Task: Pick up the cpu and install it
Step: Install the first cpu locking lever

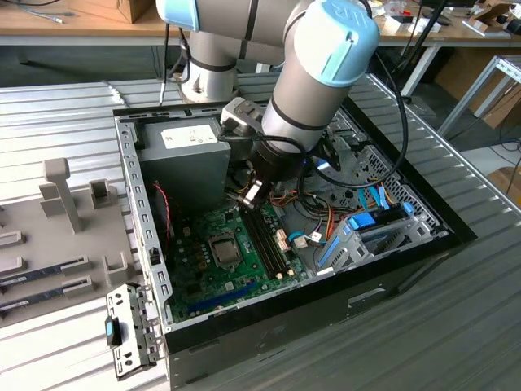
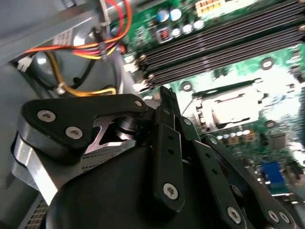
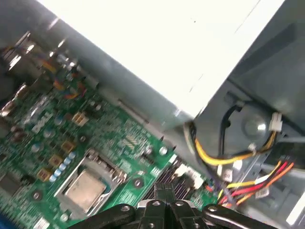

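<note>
The cpu is a small silver-grey square lying flat inside the metal-framed socket on the green motherboard in the open computer case. Both wrist views show it as a pale square in its frame, the cpu and the cpu. My gripper hangs inside the case above the black memory slots, a short way from the socket toward the exterior view's right. Its black fingers are pressed together with nothing visible between them, and the gripper looks shut in both wrist views.
A grey power-supply box stands close beside the arm at the back of the case. Coloured cables and a blue-tabbed drive cage crowd the exterior view's right. A grey tray with memory sticks lies outside the case wall.
</note>
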